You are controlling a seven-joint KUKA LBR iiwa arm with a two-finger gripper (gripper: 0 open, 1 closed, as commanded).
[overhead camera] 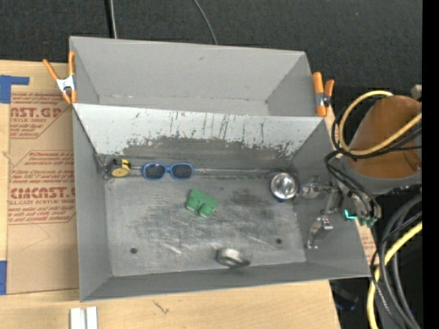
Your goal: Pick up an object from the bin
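- Gripper [314,212] low on the right wall of the bin [185,67], just right of the shiny silver ball [283,186]; fingers spread, nothing between them.
- Green block [201,203] left of ball.
- Blue glasses [167,171] farther left.
- Metal ring [232,256] below-left of ball.

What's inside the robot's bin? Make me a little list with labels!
bin: grey metal
hand: at the bin's right side, open, nothing between its fingers
nearest thing: shiny silver round thing, just left of the hand
middle: green block
back left: blue sunglasses, with a small yellow thing to their left
front: grey round metal piece by the front wall
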